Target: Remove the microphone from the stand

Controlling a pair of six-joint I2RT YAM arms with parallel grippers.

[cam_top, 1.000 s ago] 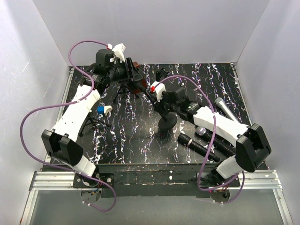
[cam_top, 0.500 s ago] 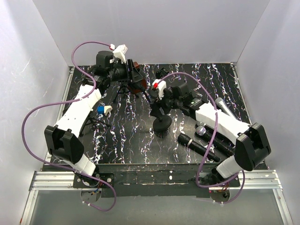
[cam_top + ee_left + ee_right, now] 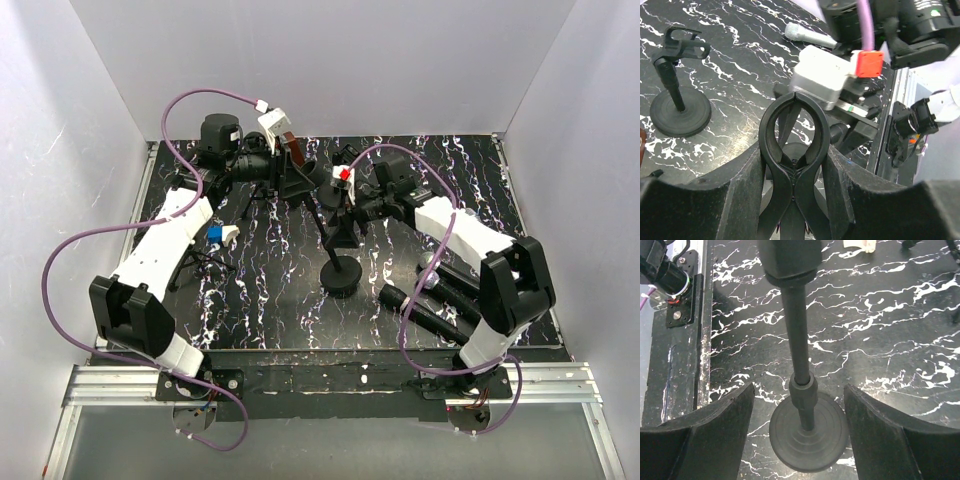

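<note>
A black stand with a round base point(image 3: 340, 275) and a thin pole point(image 3: 799, 340) stands mid-table. At its top, a black clothespin-style clip point(image 3: 794, 125) is pinched by my left gripper point(image 3: 794, 155); the clip's loop holds nothing. In the top view the left gripper point(image 3: 298, 180) is at the back centre. My right gripper point(image 3: 799, 390) is open, a finger on either side of the pole without touching it, looking down on the base point(image 3: 808, 437). From above, the right gripper point(image 3: 341, 230) is just right of the clip. A silver microphone point(image 3: 807, 35) lies on the table.
Two black microphones point(image 3: 428, 312) point(image 3: 462, 292) lie at the front right by the right arm. A second small stand point(image 3: 677, 100) with an empty clip stands near the back. A tripod point(image 3: 195, 265) and a blue-and-white piece point(image 3: 220, 235) sit at the left. White walls enclose the table.
My right gripper opened and turned by the pole at about the same height. The left gripper shifted right with the clip. The stand's base slid slightly toward the front left.
</note>
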